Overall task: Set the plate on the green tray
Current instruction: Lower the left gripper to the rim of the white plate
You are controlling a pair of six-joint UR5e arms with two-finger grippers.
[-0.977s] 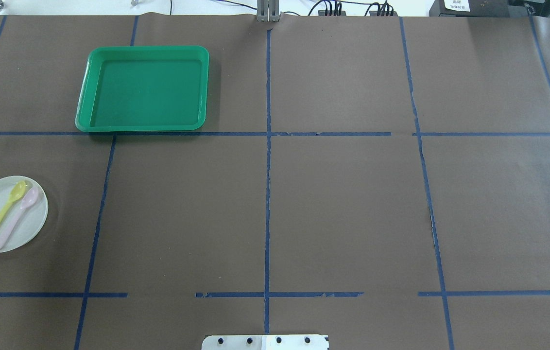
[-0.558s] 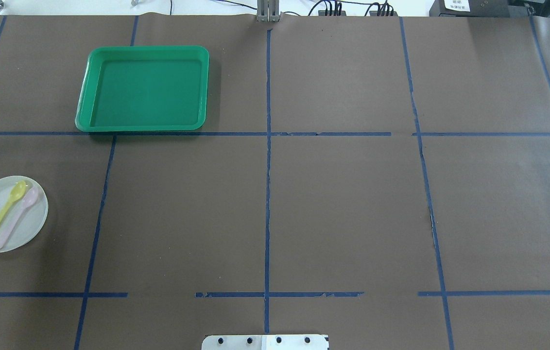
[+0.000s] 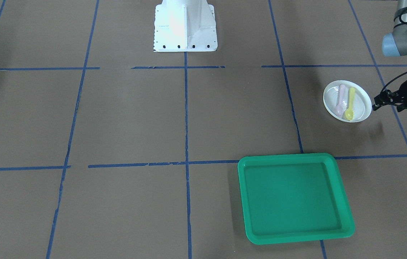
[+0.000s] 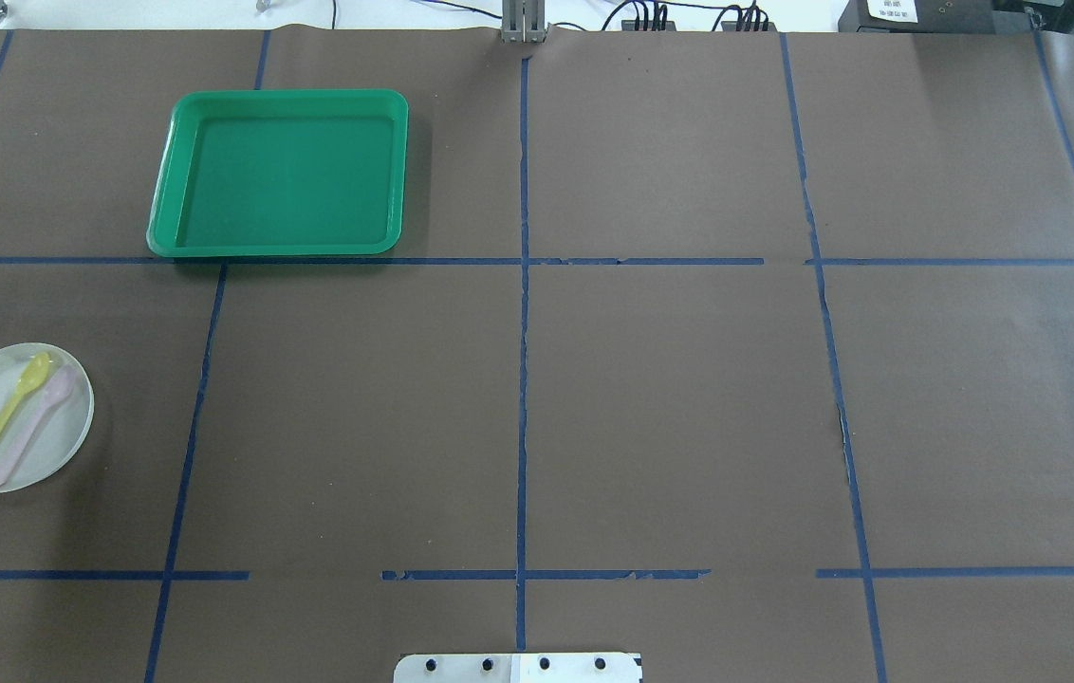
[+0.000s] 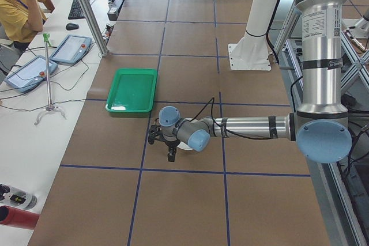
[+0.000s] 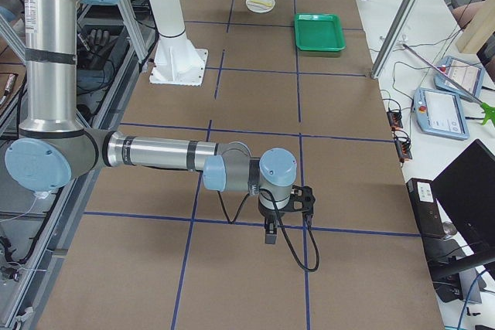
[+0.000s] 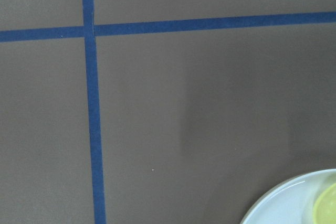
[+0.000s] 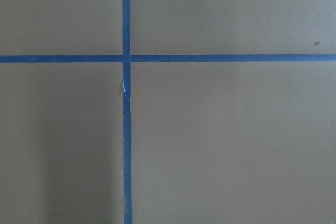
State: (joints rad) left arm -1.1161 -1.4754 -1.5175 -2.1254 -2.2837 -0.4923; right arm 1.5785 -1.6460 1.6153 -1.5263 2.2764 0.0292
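The white plate (image 4: 63, 441) lies at the table's left edge in the overhead view, with a yellow spoon (image 4: 6, 417) and a pink spoon (image 4: 29, 432) on it. It also shows in the front-facing view (image 3: 362, 105) and at the left wrist view's lower right corner (image 7: 286, 208). The green tray (image 4: 281, 175) lies empty at the back left, apart from the plate. My left gripper (image 3: 379, 100) hovers just beside the plate's outer rim, jaws apart and empty. My right gripper (image 6: 288, 218) hangs over bare table far from both; it is open and empty.
The table is covered in brown paper with blue tape lines. The robot's white base (image 3: 184, 25) stands at the middle of the near edge. A person (image 5: 20, 1) sits beyond the far edge with tablets (image 5: 69, 47).
The left gripper's tip has come into the overhead view at the left edge, beside the plate. The plate, spoons and tray have not moved.
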